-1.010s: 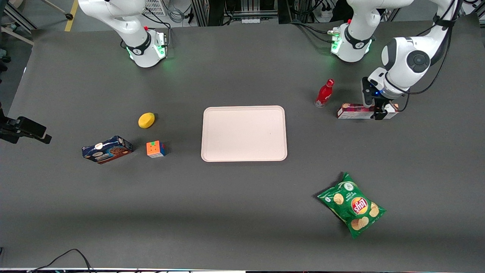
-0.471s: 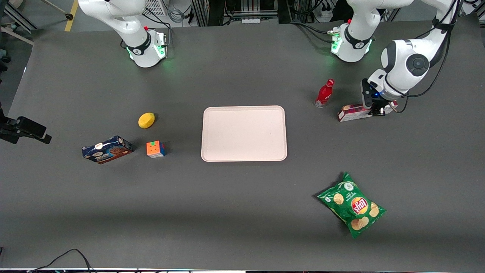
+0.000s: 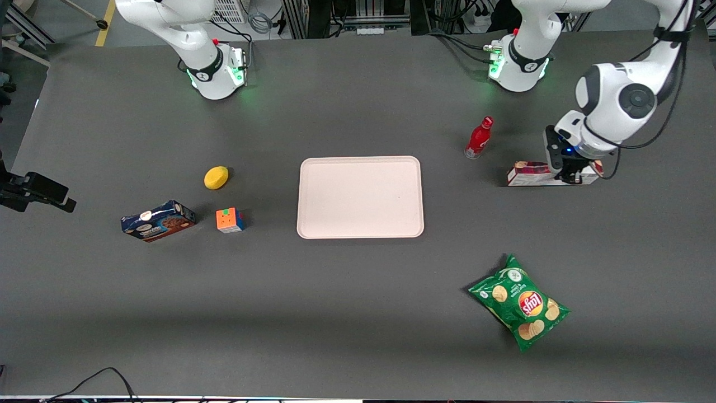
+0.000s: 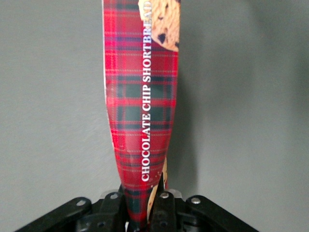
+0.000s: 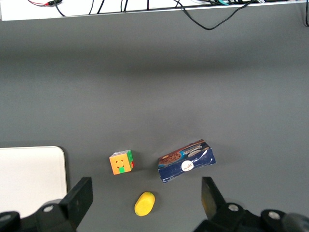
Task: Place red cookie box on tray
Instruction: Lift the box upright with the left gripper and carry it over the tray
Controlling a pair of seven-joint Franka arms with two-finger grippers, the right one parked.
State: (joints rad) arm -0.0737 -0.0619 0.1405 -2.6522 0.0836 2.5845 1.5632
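Gripper [image 4: 145,212] clamped on red cookie box [image 4: 142,111], toward working arm's end of table.

Nearest the front camera: green chip bag [image 3: 519,302]. Farther: tray [image 3: 360,197] at table centre, bare, well apart from box. Farther again: box [image 3: 531,173] pinched near one end between gripper [image 3: 569,174] fingers [image 4: 166,210], white end pointing toward tray. Farthest: red bottle [image 3: 479,137], upright, near box, not touching.

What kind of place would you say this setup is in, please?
Probably a robotics lab: arm bases bolted to a dark table, cable racks above it, and test props. The left end effector grips the red cookie box, off the tray.
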